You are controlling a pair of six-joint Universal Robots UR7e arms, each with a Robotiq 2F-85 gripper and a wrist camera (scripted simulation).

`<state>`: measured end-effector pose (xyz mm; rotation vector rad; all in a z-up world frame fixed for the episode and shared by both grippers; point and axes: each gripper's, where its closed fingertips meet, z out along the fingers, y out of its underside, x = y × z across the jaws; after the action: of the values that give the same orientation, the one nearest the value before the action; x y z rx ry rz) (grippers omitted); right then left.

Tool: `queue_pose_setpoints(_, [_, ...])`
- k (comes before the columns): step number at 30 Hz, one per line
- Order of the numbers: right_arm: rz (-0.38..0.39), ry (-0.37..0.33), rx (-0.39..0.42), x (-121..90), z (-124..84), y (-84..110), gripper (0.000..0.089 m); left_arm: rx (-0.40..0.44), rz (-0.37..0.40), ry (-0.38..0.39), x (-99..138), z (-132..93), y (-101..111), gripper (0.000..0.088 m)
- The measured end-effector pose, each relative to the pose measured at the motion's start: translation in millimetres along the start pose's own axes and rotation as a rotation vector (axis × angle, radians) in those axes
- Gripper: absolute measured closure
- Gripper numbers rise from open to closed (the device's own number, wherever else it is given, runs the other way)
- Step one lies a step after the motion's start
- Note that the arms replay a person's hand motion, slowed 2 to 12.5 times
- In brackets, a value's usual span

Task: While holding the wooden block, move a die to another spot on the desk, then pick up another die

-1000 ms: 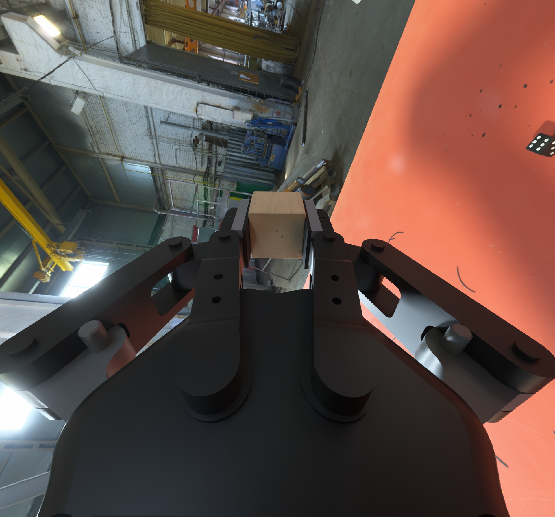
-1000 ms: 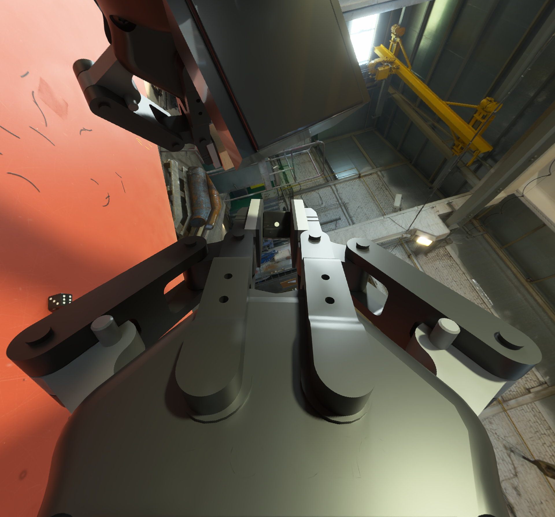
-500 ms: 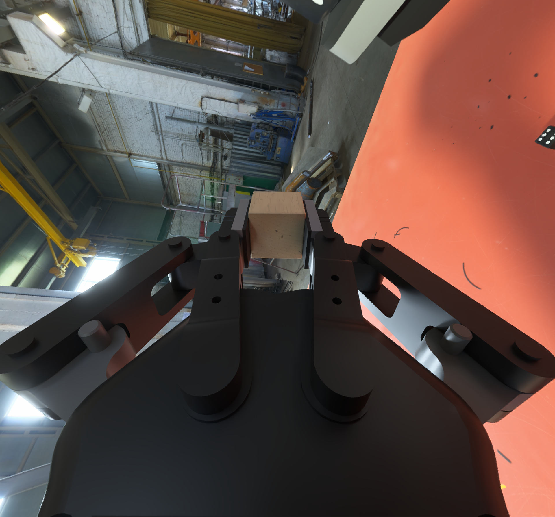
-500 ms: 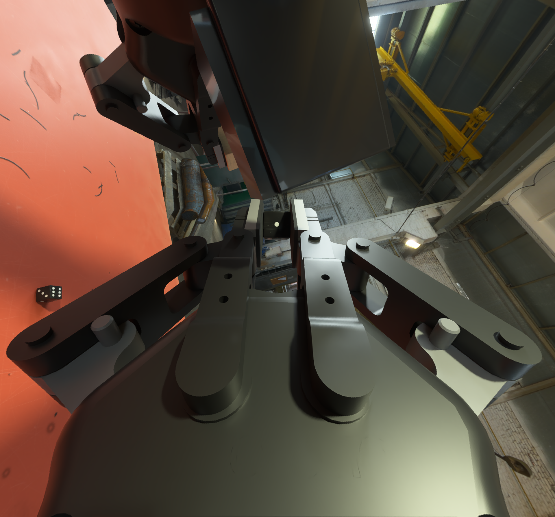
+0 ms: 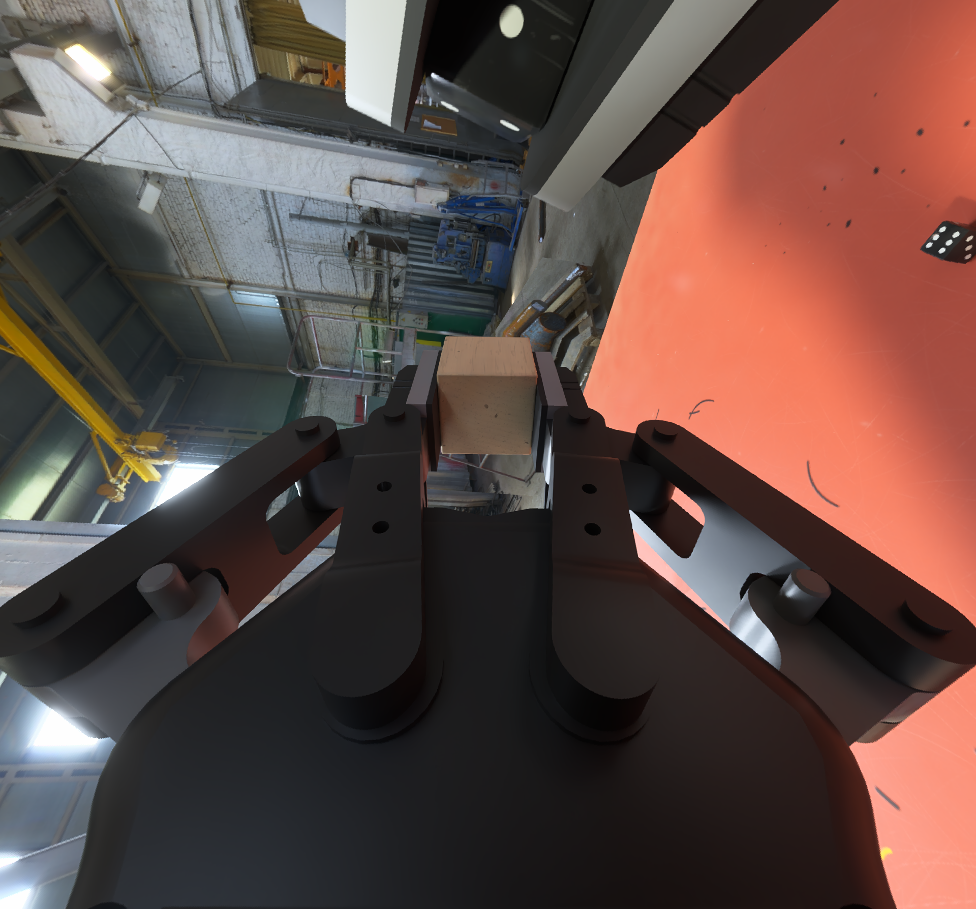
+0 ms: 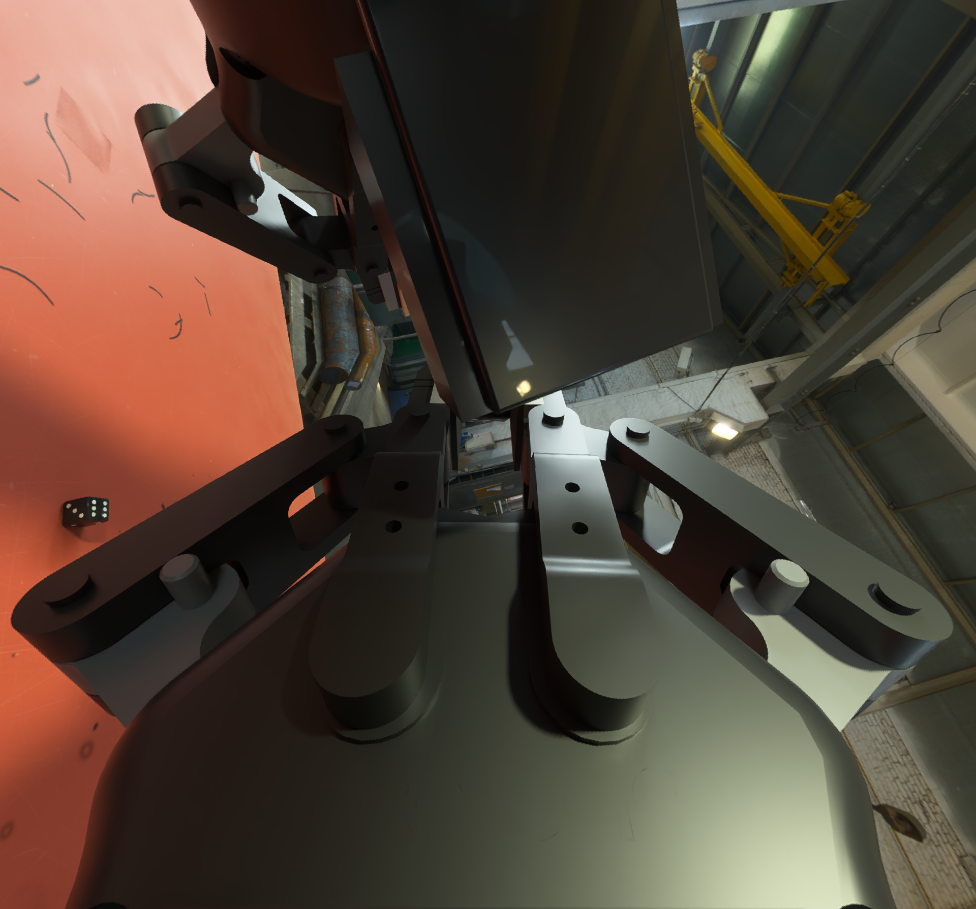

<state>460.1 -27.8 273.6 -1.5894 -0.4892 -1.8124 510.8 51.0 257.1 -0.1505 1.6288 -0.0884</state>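
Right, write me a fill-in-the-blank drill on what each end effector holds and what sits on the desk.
1. The pale cube-shaped block clamped in the left end effector is made of ____.
2. The right end effector grips a black plastic die whose largest visible face shows ____ white pip.
3. The second black die rests on the orange ____.

Missing words: wood; one; desk

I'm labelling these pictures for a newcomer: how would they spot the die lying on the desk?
Start at the big orange-red desk. On it sits one small black cube with white pips, the die, alone among dark scratch marks. The other die is held in the air.
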Motion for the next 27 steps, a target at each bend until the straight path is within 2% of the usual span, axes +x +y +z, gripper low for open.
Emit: queue_pose_setpoints(27, [-0.027, 0.003, -0.021, -2.1, 2.8, 6.4, 0.0736, -0.012, 0.035, 0.035, 11.4, 0.6, -7.8, 0.0605])
